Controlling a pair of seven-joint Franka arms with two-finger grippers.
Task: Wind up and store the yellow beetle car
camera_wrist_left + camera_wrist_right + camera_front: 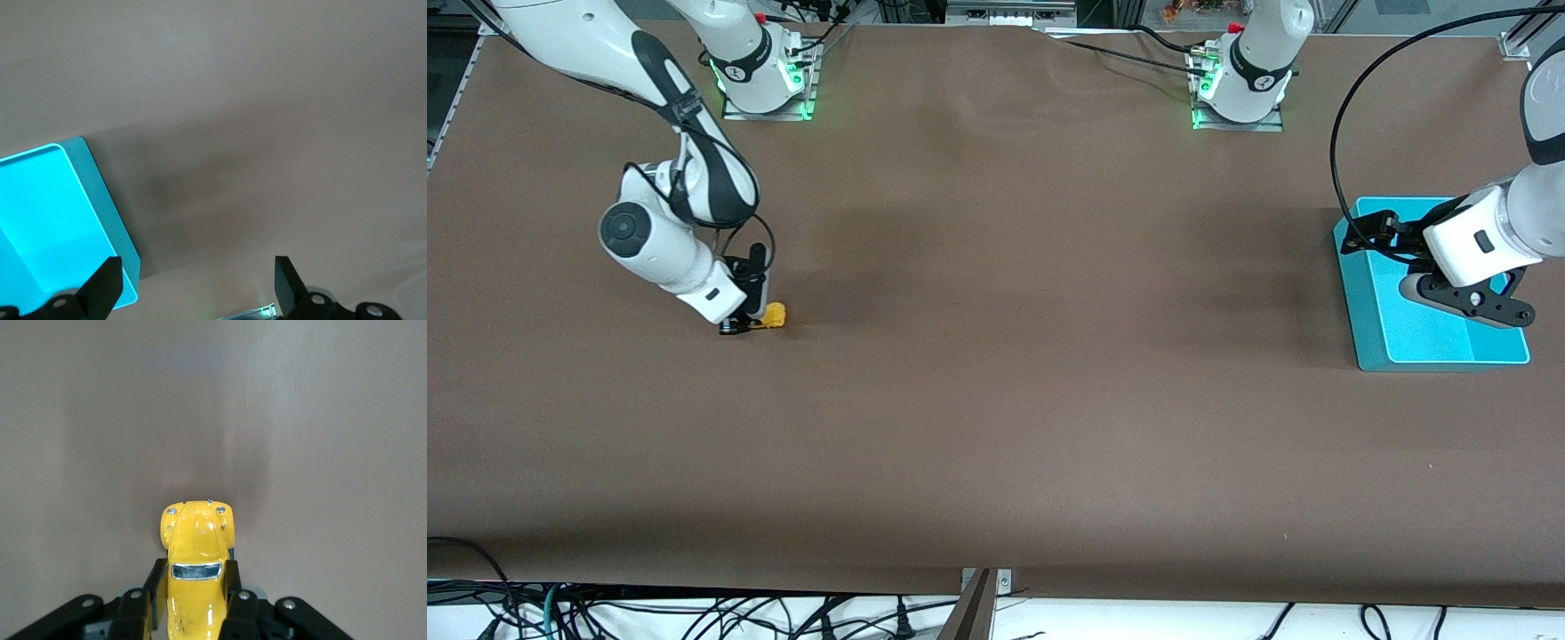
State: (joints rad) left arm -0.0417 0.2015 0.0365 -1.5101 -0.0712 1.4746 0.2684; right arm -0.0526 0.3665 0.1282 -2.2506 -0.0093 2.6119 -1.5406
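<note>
The yellow beetle car (773,315) sits low at the table toward the right arm's end, held between the fingers of my right gripper (749,318). In the right wrist view the car (195,550) points away from the camera, its dark window showing, with my right gripper (195,593) shut on its sides. My left gripper (1472,300) hangs open and empty over the teal tray (1440,342) at the left arm's end. In the left wrist view its fingers (107,283) stand wide apart over the tray's edge (100,193).
The brown table surface (1032,356) spreads wide between the two arms. The arm bases (765,71) stand along the table's edge farthest from the front camera. Cables hang below the edge nearest that camera.
</note>
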